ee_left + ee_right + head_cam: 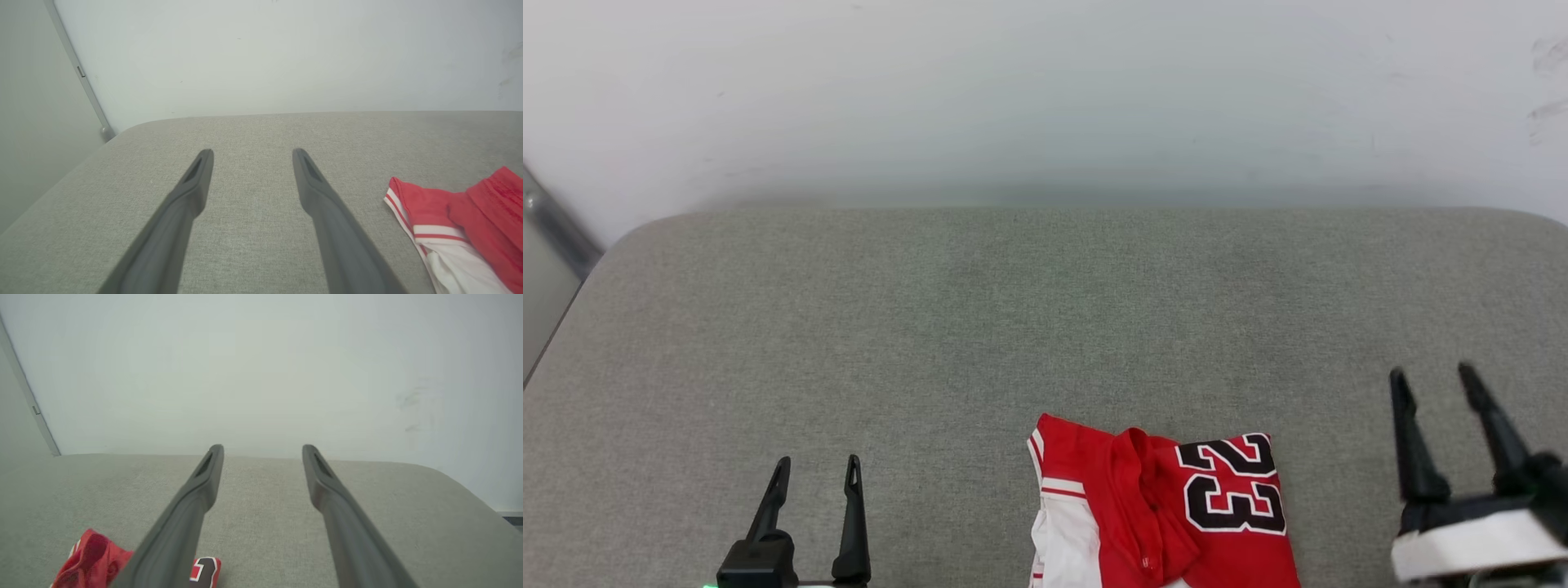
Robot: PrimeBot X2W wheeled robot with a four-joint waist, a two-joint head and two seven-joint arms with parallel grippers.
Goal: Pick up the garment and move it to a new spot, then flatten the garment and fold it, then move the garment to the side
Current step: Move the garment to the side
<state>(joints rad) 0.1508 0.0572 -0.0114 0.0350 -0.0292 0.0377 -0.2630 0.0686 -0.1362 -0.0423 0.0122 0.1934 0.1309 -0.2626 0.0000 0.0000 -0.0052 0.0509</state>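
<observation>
Grey cloth is covering the table [931, 327] in front of us, and a pale wall [1045, 98] is standing behind its far edge. The garment [1160, 510] is lying at the near edge of the table, a little to the right of the middle. Its lower part is running off the bottom of the head view. It is not lying flat. A red flap is bunching up in its middle. A white sleeve with red stripes is showing on its left side, and the black number 23 is showing on its right side, turned sideways.

We are holding our left gripper [818, 461] over the near edge, well apart from the garment on its left. Its two fingers are standing wide apart and are holding nothing. We are holding our right gripper [1432, 371] toward the right side of the table, to the right of the garment and not touching it. Its fingers are standing wide apart too, with nothing between them.

We are thinking this could be one of two times. The garment could be a loose heap waiting to be picked up. Or it could be a rough fold that is already sitting where it should end up. The bunching is making it look more like a heap than a neat fold, but we cannot be sure.
</observation>
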